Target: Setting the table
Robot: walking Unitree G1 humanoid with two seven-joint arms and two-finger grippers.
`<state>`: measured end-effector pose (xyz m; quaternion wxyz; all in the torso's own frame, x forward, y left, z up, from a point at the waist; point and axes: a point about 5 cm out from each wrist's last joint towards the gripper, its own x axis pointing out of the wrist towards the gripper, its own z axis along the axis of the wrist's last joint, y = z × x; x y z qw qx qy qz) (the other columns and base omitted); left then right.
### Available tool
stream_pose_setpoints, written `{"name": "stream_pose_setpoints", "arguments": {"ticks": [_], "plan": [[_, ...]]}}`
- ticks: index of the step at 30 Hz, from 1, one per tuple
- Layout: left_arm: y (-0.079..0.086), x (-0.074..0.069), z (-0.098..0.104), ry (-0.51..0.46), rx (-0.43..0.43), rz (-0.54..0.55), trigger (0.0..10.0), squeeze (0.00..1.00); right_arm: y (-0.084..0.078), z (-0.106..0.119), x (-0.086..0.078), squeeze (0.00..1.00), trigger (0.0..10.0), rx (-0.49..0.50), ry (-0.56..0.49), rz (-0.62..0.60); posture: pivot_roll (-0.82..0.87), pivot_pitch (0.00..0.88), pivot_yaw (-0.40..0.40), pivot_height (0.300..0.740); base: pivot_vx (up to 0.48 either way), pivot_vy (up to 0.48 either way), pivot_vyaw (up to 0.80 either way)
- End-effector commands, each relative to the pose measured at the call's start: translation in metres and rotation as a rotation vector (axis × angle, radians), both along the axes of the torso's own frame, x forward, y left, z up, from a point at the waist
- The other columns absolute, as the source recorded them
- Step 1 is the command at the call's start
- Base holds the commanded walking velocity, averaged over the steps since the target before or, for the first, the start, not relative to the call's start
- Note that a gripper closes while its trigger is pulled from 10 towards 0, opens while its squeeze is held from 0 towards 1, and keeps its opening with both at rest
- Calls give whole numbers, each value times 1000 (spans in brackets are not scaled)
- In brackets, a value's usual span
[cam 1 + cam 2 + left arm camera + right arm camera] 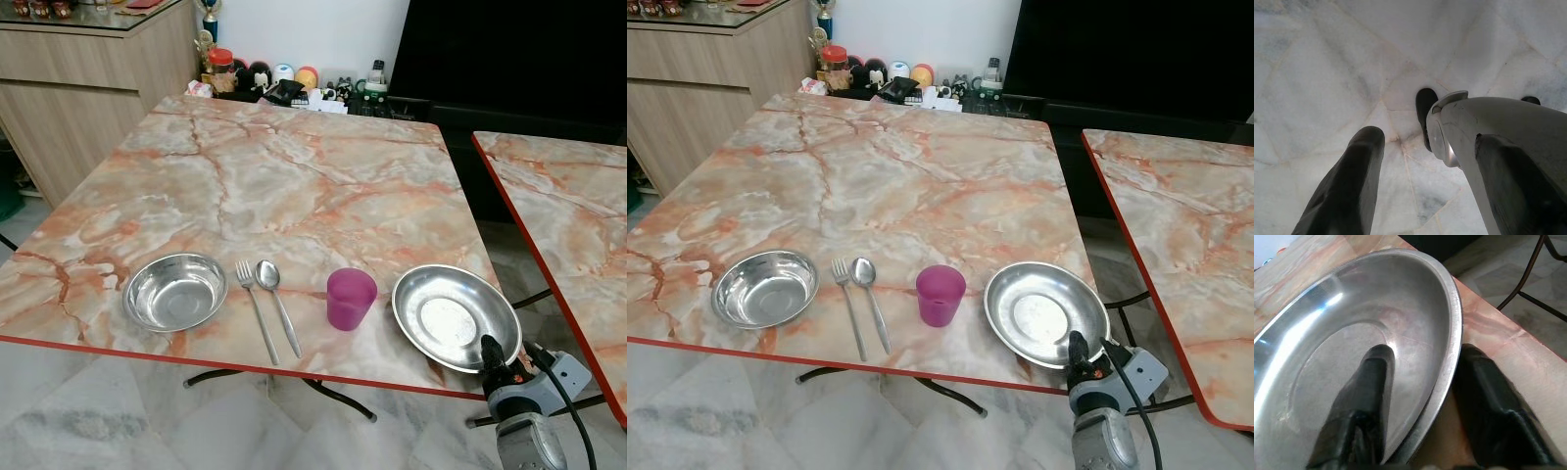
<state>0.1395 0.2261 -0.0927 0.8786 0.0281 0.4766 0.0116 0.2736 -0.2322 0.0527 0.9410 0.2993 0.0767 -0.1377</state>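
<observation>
On the marble table (294,186), along its near edge, stand a steel bowl (174,291), a fork (255,311), a spoon (277,304), a purple cup (350,298) and a steel plate (456,315), left to right. My right gripper (487,351) reaches the plate's near rim from below the table edge. In the right wrist view its fingers (1369,382) straddle the plate's rim (1449,333), one inside the plate and one outside, with a gap around the rim. My left gripper (1427,139) hangs open over the floor.
A second marble table (568,215) stands close on the right, with a narrow gap between the two. A wooden cabinet (78,88) is at the far left. Small ornaments (284,83) line the shelf behind the table. Marble floor (118,421) lies in front.
</observation>
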Motion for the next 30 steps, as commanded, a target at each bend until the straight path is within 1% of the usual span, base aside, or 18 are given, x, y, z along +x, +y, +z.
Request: {"name": "stream_pose_setpoints", "arguments": {"ticks": [1,10,12,15,17,19,21,22,24,25,26,27,28,29,30], "plan": [[-7,-7,-4,26,-21,-22,10000,0,0,-10,-5,0,118,15,52,-8,16,97,-79,740,0,0,0],[-7,-7,-4,24,-21,-26,10000,0,-1,-11,-5,0,0,10,50,-42,17,97,-78,740,0,0,0],[-7,-7,-4,24,-17,-33,10000,0,-4,-9,-5,0,0,6,38,-73,17,97,-78,740,0,0,0],[-7,-5,-3,25,-11,-45,10000,0,-9,-6,-5,0,0,-38,31,-115,18,96,-78,740,0,0,0],[-7,-3,-3,21,-9,-49,10000,0,-14,-2,-7,0,0,-44,-2,-171,17,97,-78,740,0,0,0],[-7,-3,-3,21,-8,-50,10000,0,-16,-1,-8,0,0,-53,-8,-187,17,97,-78,740,0,0,0],[-7,-2,-2,17,-7,-50,10000,0,-21,2,-10,0,0,-68,-29,-245,21,98,-77,740,0,0,0],[-7,-2,-2,15,-2,-53,10000,0,-27,6,-12,0,0,-72,-57,-294,21,98,-77,740,0,0,0],[-6,-2,-2,13,3,-57,10000,0,-30,9,-13,0,0,-76,-77,-316,21,98,-77,740,0,0,0],[-6,-2,-2,13,7,-58,10000,0,-32,14,-13,0,1686,-72,-114,-324,21,98,-76,740,0,0,0],[-5,-2,-2,12,9,-57,10000,0,-33,19,-12,0,9216,-68,-155,-327,21,98,-76,740,0,0,0],[-4,-2,-2,12,13,-56,10000,0,-34,25,-11,0,10000,-63,-199,-326,21,98,-76,740,0,0,0],[-4,-2,-1,11,16,-54,10000,0,-36,31,-10,0,10000,-70,-238,-330,21,98,-76,740,0,0,0],[-4,-2,-1,11,16,-54,10000,0,-36,31,-10,0,10000,-70,-238,-330,21,98,-76,740,0,0,0],[-3,-2,-1,11,18,-53,10000,0,-38,36,-10,0,10000,-70,-266,-338,21,98,-76,740,0,0,0]]}}
